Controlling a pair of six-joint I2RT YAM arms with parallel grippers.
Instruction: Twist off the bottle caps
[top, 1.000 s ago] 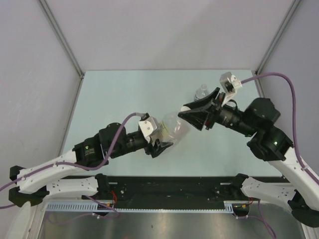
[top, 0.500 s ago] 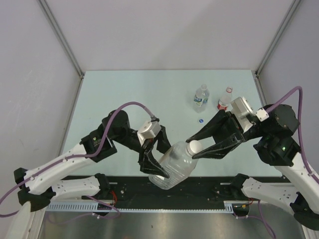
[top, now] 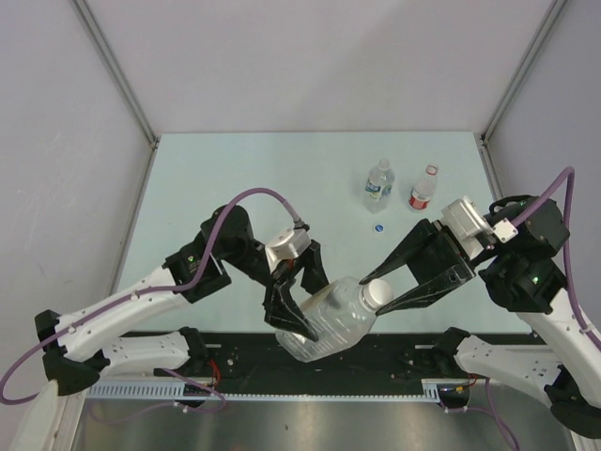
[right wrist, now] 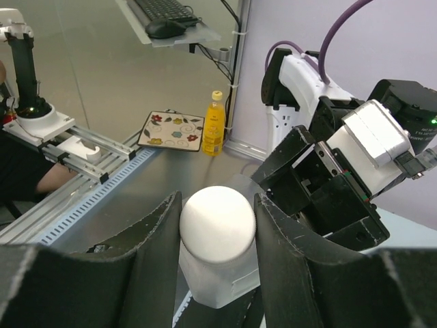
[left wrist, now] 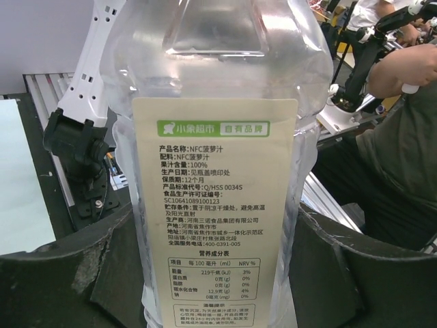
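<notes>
Three bottles (top: pixel 333 310) and three caps (top: pixel 377 293): white, blue (top: pixel 377 226), red (top: pixel 431 170).

My table (top: pixel 216 188), pale green, carries three things, all in its far right part. A blue-label bottle (top: pixel 378 184) stands upright. A red-label bottle (top: pixel 424 188) stands upright just beside it, closer to the right edge. A blue cap (top: pixel 377 226) lies flat near them, toward the near edge.

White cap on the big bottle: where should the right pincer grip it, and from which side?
Pinch the white cap across its round side wall, coming end-on along the neck. The big bottle is held tilted by the left pincer, neck toward the right pincer, which straddles the cap so.
</notes>
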